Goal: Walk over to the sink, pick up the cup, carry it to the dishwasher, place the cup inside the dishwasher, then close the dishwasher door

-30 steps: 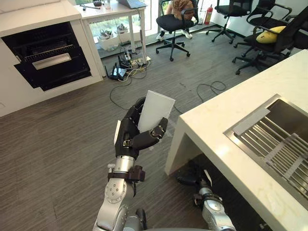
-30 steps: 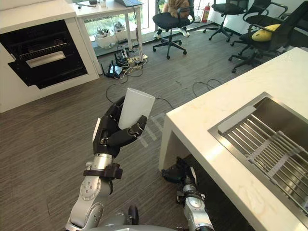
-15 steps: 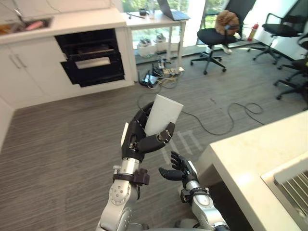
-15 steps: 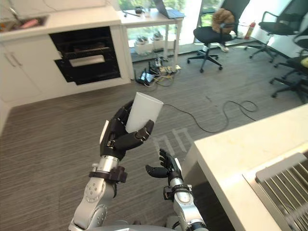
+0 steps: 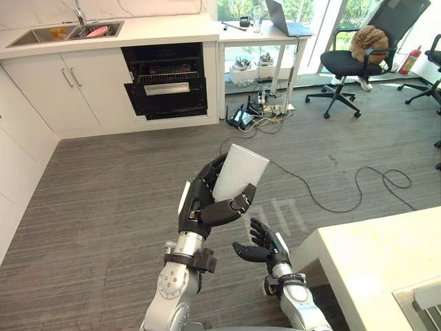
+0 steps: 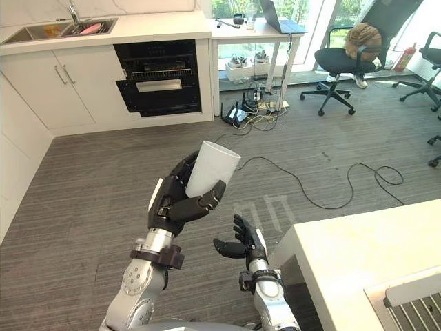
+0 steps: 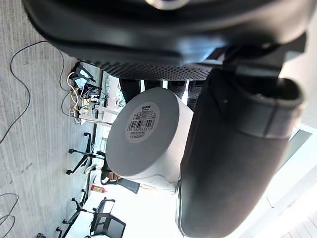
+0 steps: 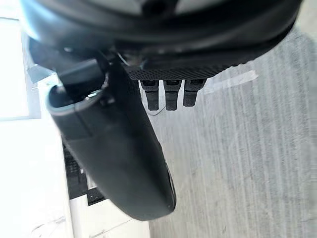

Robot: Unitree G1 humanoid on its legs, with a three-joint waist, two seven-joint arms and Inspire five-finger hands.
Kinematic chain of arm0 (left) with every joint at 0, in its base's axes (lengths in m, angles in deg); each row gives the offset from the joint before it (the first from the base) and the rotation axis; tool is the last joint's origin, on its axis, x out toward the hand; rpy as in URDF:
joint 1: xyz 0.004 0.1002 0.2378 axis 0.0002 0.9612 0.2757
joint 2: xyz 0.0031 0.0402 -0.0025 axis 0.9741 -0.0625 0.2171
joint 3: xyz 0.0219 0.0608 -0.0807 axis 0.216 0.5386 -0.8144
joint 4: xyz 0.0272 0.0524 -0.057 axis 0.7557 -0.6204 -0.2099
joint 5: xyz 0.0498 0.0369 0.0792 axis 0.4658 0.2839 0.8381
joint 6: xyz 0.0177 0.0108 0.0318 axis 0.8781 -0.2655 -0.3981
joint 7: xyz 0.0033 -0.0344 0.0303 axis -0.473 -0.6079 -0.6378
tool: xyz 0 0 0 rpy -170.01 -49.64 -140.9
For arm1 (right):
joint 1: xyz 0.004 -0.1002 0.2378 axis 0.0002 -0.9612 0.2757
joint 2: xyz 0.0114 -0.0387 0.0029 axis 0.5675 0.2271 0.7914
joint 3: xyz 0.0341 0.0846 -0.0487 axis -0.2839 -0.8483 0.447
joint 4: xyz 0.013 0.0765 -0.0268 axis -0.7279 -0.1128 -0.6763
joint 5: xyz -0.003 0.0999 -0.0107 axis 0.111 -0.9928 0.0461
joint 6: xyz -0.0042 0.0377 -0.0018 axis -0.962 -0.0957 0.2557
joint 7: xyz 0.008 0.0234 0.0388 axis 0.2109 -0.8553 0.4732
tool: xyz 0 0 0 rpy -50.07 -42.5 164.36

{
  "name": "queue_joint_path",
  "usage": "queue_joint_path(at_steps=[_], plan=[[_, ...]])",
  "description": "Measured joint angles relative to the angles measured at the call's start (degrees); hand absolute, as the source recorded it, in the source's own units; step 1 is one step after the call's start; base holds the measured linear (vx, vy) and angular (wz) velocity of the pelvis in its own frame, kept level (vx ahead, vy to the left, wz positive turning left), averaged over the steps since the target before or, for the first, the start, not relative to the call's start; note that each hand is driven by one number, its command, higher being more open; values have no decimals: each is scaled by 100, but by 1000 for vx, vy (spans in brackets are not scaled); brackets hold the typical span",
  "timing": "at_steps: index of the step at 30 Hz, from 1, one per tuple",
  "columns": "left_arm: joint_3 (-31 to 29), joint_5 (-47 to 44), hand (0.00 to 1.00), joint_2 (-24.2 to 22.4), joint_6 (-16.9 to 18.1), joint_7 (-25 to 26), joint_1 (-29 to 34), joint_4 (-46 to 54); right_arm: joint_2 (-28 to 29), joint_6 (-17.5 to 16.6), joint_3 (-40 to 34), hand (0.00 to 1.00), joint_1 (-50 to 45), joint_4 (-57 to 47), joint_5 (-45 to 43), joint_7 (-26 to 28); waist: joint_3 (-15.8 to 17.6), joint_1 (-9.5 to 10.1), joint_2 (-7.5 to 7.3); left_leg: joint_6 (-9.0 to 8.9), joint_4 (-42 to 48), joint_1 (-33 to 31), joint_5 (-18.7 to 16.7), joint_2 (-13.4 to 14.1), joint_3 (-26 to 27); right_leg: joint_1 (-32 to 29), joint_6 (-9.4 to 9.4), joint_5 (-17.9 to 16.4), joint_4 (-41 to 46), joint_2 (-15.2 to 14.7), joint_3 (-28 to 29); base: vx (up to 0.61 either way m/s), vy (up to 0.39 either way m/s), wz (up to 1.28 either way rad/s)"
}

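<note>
A white cup (image 5: 238, 172) stands upright in my left hand (image 5: 201, 207), held in front of me above the floor, with the fingers and thumb curled round its wall. In the left wrist view the cup's base (image 7: 141, 134) with a barcode label shows beside the thumb (image 7: 233, 148). My right hand (image 5: 265, 245) hangs lower and just to the right, fingers relaxed and holding nothing. The dishwasher (image 5: 165, 79), black with its front open, sits under the far white counter. A sink (image 5: 65, 32) is set into that counter at the left.
White cabinets (image 5: 69, 86) line the far and left walls. The white island counter's corner (image 5: 386, 269) juts in at lower right. Cables (image 5: 358, 186) and power strips (image 5: 251, 114) lie on the grey floor, below a desk (image 5: 265, 31) and near office chairs (image 5: 351, 62).
The camera has swung left: the island slid off to the right and the dishwasher came to upper centre. The cup stays in my left hand; my right hand has come up beside it.
</note>
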Motion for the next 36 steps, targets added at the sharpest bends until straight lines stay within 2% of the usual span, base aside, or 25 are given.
queue_joint_path(at_steps=[6,11,19,20,26,27,29,31,32,36], plan=[[-66,4,30,41,0,-95,243,-5,-98,9,-159,90,-148,189,164,-4,-5,-10,-3,64,-593,221,310,-44,20,5,24,134,-137,4,43,-49,-1,-2],[-343,5,30,38,0,-91,408,-14,-139,9,-173,90,-216,277,290,16,-15,-7,-7,123,-922,344,564,-74,-80,10,30,147,-167,2,-19,-2,-17,10],[-760,3,30,8,0,-77,541,-13,-170,9,-186,90,-220,564,457,28,-40,17,-30,88,-1268,381,850,-98,-562,108,20,130,-255,15,-241,-8,-28,30],[-962,2,30,-182,-2,-81,648,-13,-314,11,-130,90,-223,609,619,39,-214,1,-32,21,-1288,321,896,-81,-742,124,-25,83,-242,39,-413,-10,-10,5],[-1006,0,30,-206,-2,-69,675,-38,-290,9,-130,90,-243,603,620,52,-234,-32,-14,7,-1262,358,872,-32,-502,61,-27,84,-246,83,-182,-1,-7,-17],[-936,0,30,-210,-2,-69,629,-168,-296,15,-138,90,-369,582,621,7,-309,-161,-4,-12,-1264,315,830,-31,-512,65,-28,86,-292,70,-266,0,0,0],[-839,0,30,-221,-4,-68,586,-359,-273,59,-170,90,-496,575,624,-60,-356,-249,-13,-5,-1254,317,784,-11,-423,98,-29,90,-345,67,-312,31,-15,4],[-722,0,30,-239,-27,-63,470,-623,-216,111,-279,90,-538,555,624,-135,-361,-355,-13,-44,-1184,273,725,53,-83,152,-26,90,-395,39,-397,35,-13,15],[-644,0,30,-265,-72,-64,348,-819,-173,133,-410,90,-549,545,624,-210,-362,-361,-13,-50,-1086,223,693,74,49,192,-22,89,-433,16,-468,47,-6,27],[-614,-2,30,-330,-192,66,121,-1189,-21,143,-811,90,-484,285,633,-453,-351,-335,10,-55,-742,-109,696,-48,-50,209,35,53,-461,-44,-751,30,5,46]])
